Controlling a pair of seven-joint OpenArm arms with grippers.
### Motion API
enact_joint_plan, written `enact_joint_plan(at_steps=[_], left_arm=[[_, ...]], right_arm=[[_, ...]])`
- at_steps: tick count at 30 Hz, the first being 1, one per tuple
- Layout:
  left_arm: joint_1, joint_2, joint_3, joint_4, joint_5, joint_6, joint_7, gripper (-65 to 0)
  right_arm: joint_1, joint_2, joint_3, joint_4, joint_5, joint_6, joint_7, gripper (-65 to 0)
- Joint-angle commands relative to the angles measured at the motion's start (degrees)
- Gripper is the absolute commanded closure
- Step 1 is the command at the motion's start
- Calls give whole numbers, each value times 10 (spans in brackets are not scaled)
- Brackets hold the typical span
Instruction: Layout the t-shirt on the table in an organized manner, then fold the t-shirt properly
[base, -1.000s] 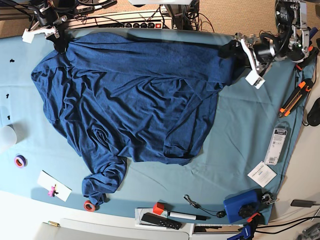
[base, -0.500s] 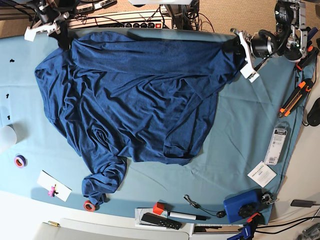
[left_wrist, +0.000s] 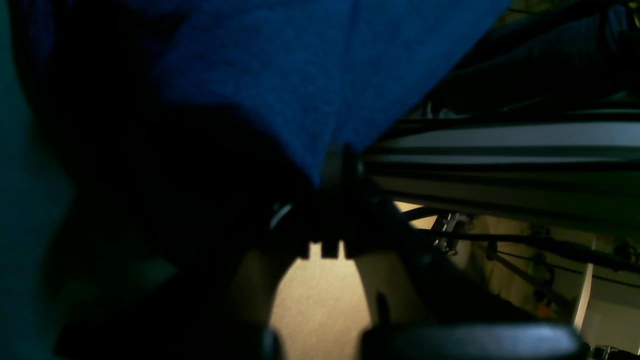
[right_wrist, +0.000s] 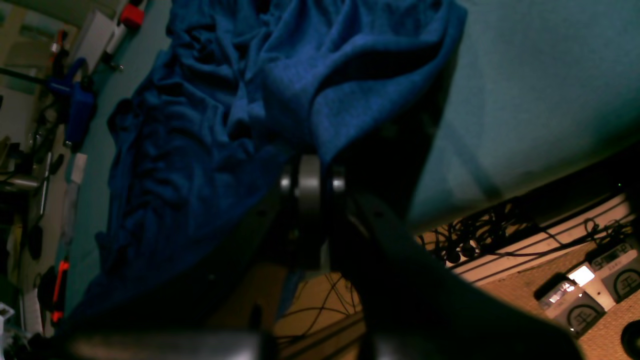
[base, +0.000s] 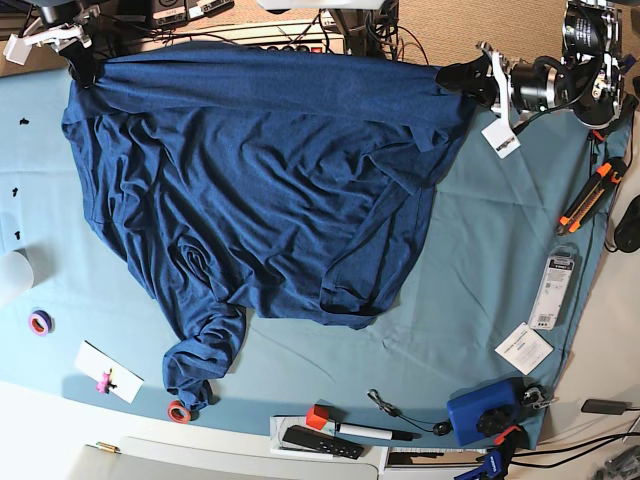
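- At the near edge of the counter (base: 480, 250), below the garment in the base view, a small red tape ring (base: 178, 411), a marker (base: 365, 432) and a blue tool (base: 482, 412) are seen.
- The t-shirt (base: 270, 180) is spread over the middle and far part of the counter, one sleeve (base: 205, 350) bunched and trailing toward the near edge, just beside the tape ring.
- The cloth is gathered in folds through the body; the near hem (base: 355, 300) is turned up on itself.
- The far edge of the t-shirt is pulled into a nearly straight line running across the counter, and that line is the long axis on which the next move is judged to turn.
- At one end of it the left end effector (base: 468, 78) is clamped shut on a corner of the fabric.
- At the other end the right end effector (base: 80, 62) is likewise closed on the opposite corner.
- From both end effectors the bulk of the garment lies toward the near side, so neither arm is nearer.
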Motion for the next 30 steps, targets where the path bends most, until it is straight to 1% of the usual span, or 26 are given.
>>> enact_joint_plan(at_steps=[1,5,6,8,12,15,18,20,22,24,26,30], left_arm=[[-2,-8,-3,9,-18,-2,-1,0],[-2,-8,-3,9,-21,-2,-1,0],[-3,-8,-3,9,-26,-6,-1,0],[-8,-8,-3,9,-46,-26,-1,0],[-36,-7,-3,9,-65,-26,-1,0],[-59,-4,-3,9,-64,-26,-1,0],[-63,-3,-3,9,-54,-26,-1,0],[-61,-3,-3,9,-46,-26,-1,0],[-63,-3,-3,9,-51,-26,-1,0],[-73,-3,-3,9,-66,-26,-1,0],[-90,-3,-3,9,-78,-26,-1,0],[-126,7,-3,9,-72,-26,-9,0]], right_arm=[[-7,8,6,11,15,1,10,0],[-8,8,6,11,16,1,9,0],[-7,9,6,11,17,1,9,0],[-6,9,5,11,20,1,10,0],[2,9,-6,12,22,1,11,0],[11,9,-20,12,14,1,11,0],[14,9,-38,12,-2,1,10,0],[14,9,-47,12,-1,1,5,0],[15,9,-52,12,5,1,6,0],[20,12,-58,12,20,1,5,0],[30,19,-65,12,20,1,4,0],[63,38,-83,12,0,1,5,0]])
